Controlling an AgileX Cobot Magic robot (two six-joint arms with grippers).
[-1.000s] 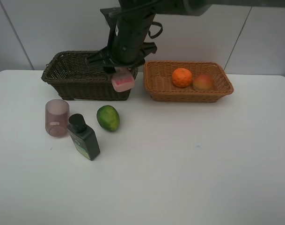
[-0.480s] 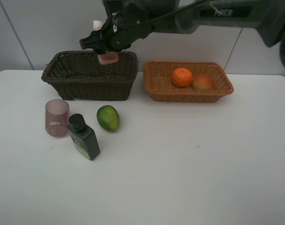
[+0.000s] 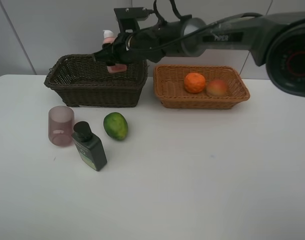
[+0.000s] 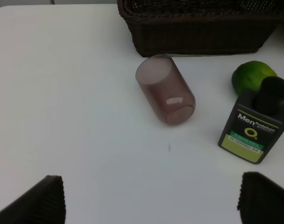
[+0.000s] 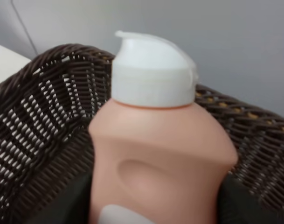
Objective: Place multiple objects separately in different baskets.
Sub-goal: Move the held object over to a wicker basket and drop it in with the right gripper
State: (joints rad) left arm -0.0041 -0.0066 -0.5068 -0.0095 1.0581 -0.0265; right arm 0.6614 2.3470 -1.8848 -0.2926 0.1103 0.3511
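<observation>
Closest to us, the dark green plastic bottle with a black cap [image 3: 90, 148] stands on the white table [image 3: 202, 190]. Just beside it are the see-through mauve cup [image 3: 60, 125] and the round green fruit [image 3: 115, 125]. These three are not in any basket yet, so I think they wait for their turn. The left gripper [image 4: 151, 200] hangs over the table near the cup. Its two fingers are far apart and it holds nothing, maybe so it is ready to grab.

Farther back, two woven baskets sit side by side. The light orange-tan wicker basket [image 3: 172, 97] has the bumpy orange [image 3: 195, 82] and the red-yellow fruit [image 3: 217, 88] inside, next to each other. It looks like the place for fruit. The dark brown wicker basket [image 3: 67, 82] is deeper.

Farthest back, the right gripper [image 3: 112, 54] reaches across over the dark basket. It is squeezed tight on the pink plastic bottle with a white cap [image 3: 117, 68]. The bottle is up in the air, cap on top. I think it is held there so it can go down inside, away from the fruit.
</observation>
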